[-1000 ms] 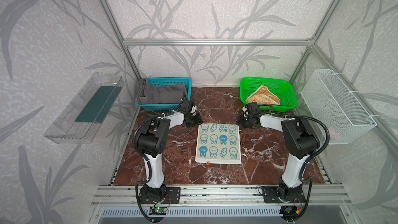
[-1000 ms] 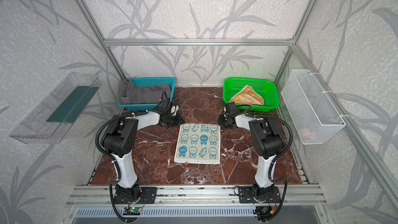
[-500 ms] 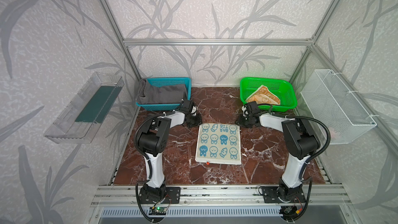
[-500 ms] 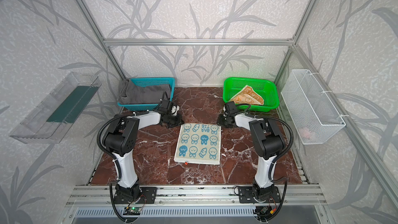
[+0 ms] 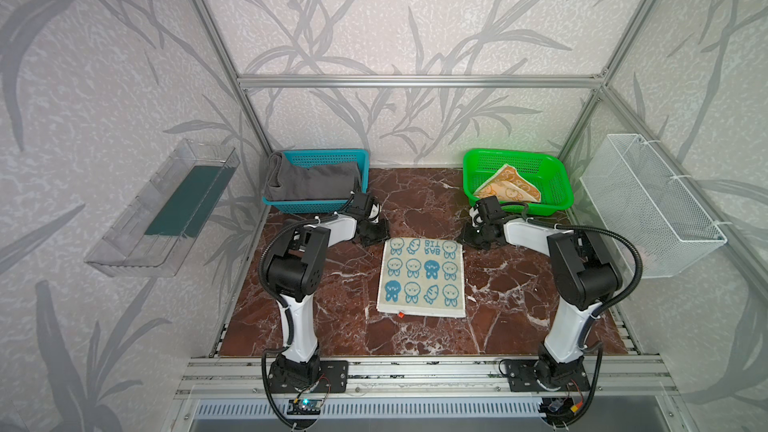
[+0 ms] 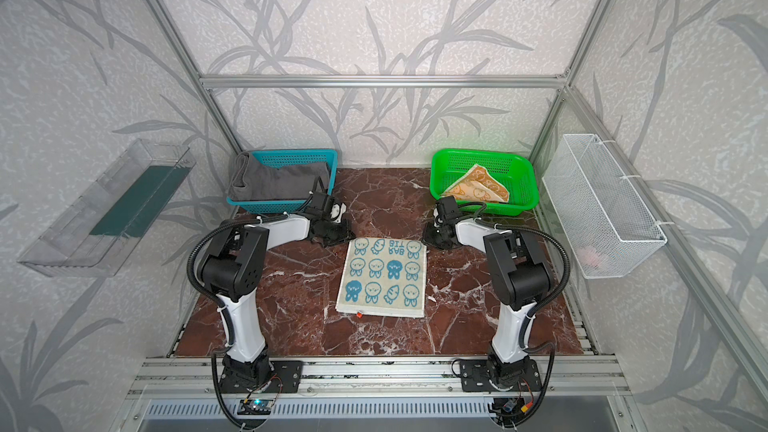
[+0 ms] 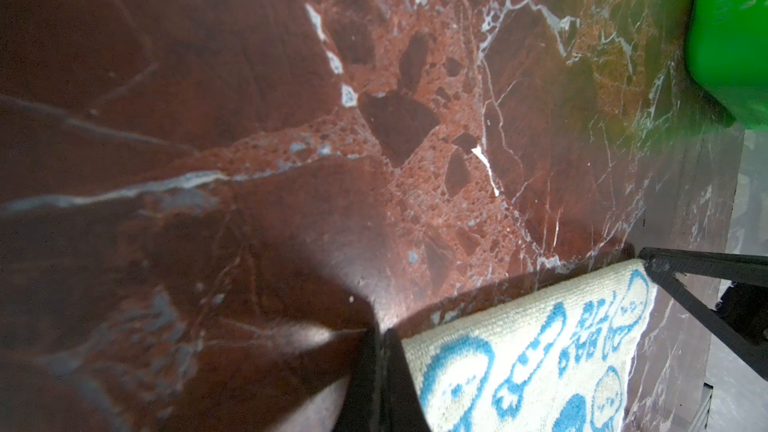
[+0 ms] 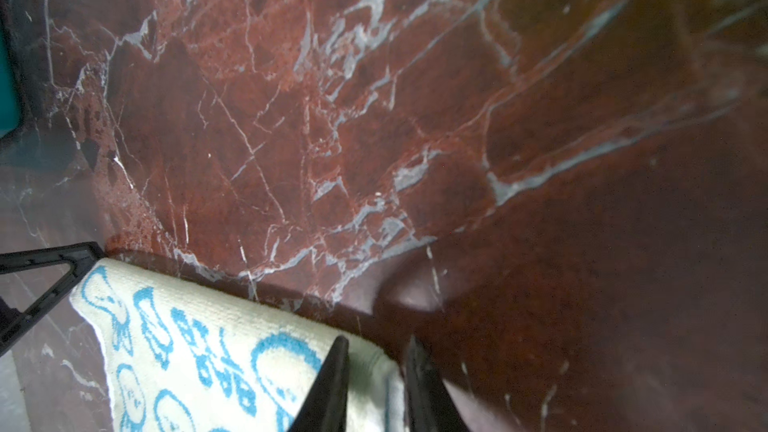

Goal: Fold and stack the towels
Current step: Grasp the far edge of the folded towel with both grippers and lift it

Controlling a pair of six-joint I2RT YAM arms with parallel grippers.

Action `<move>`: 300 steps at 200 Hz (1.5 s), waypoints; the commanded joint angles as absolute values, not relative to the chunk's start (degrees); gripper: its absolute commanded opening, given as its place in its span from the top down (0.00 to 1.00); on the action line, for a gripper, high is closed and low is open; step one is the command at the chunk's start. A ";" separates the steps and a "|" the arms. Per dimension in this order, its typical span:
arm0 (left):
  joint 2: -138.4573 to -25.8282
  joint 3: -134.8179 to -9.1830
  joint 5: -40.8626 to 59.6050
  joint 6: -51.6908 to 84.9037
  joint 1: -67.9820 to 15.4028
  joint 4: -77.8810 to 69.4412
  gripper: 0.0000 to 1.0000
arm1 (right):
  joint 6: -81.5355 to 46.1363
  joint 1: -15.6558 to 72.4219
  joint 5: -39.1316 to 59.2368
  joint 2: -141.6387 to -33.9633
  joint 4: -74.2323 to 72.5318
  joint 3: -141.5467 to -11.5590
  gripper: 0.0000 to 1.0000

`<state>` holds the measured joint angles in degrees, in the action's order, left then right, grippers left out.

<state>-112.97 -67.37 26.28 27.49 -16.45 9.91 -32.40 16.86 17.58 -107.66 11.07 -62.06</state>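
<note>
Grey towel (image 5: 311, 180): blue basket (image 5: 324, 154), waiting. Left gripper (image 7: 382, 334): pressed together at far corner of flat cream towel (image 5: 422, 276) (catch unclear). Right gripper (image 8: 376, 342): slightly spread astride opposite corner, likely for folding. Orange towel (image 5: 509, 189): green basket (image 5: 519, 155).

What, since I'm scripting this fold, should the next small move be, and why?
Probably close the right hand on the far right corner of the blue bunny towel. Its jaws straddle that corner with a gap, while the left hand is shut at the far left corner, and the towel lies flat on the marble table.
</note>
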 commanded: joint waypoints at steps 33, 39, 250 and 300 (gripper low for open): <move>-114.20 -68.05 25.75 26.96 -16.61 13.14 1.00 | -31.70 16.70 17.58 -108.52 12.45 -63.56 0.89; -114.17 -68.24 25.80 26.90 -16.61 13.21 1.00 | -31.12 16.69 17.47 -108.67 12.84 -64.17 0.90; -91.62 -60.63 35.06 17.67 -16.78 15.04 1.00 | -10.91 16.08 27.40 -93.09 14.94 -59.32 1.00; -85.65 -54.84 35.60 17.02 -19.64 17.59 1.00 | -9.03 16.19 29.38 -87.69 17.40 -53.48 1.00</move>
